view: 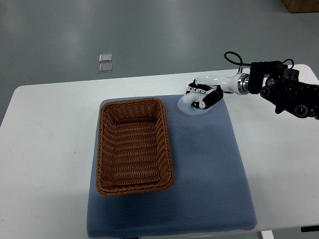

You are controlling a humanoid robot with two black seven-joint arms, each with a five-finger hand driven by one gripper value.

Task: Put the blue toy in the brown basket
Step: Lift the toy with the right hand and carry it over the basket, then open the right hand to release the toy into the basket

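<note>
Grey floor, white table [50, 129], blue mat [209, 169] — right hand [203, 95] grasping blue toy [187, 105] beside brown basket [133, 145].

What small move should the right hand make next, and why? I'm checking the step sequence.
Probably lift the blue toy slightly off the blue mat. The right hand has its fingers curled over the toy, which seems to rest on the mat's far edge, just right of the empty brown basket.

steep overhead view from robot's side
</note>
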